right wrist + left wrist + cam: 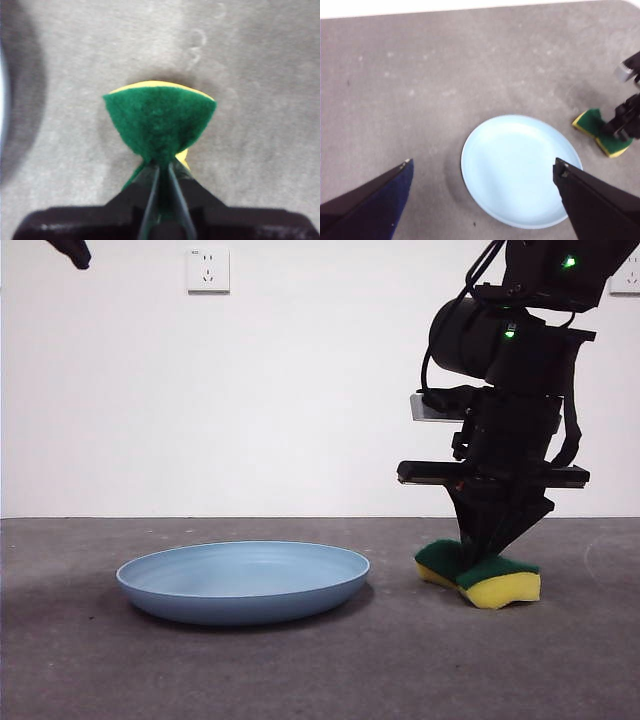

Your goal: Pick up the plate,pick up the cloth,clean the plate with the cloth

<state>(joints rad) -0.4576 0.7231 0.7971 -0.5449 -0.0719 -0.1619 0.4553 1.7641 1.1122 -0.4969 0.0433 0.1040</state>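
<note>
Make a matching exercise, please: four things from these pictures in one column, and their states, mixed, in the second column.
Things:
1. plate
2. sponge
3. left end effector
4. right end effector

States:
A. open, above the plate
B. pinched in the middle
C. lying on the table, held by nothing
D. closed on the sponge

Pairs: 1-C, 2-B, 3-A, 4-D

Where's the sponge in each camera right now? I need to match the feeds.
Front view: the sponge sits on the table at lower right, pinched by the right gripper.
Left wrist view: at the right edge, beside the plate.
Right wrist view: centre, green face up, squeezed between the jaws.
Shared landmark: the plate, only a blurred rim sliver in the right wrist view.
</note>
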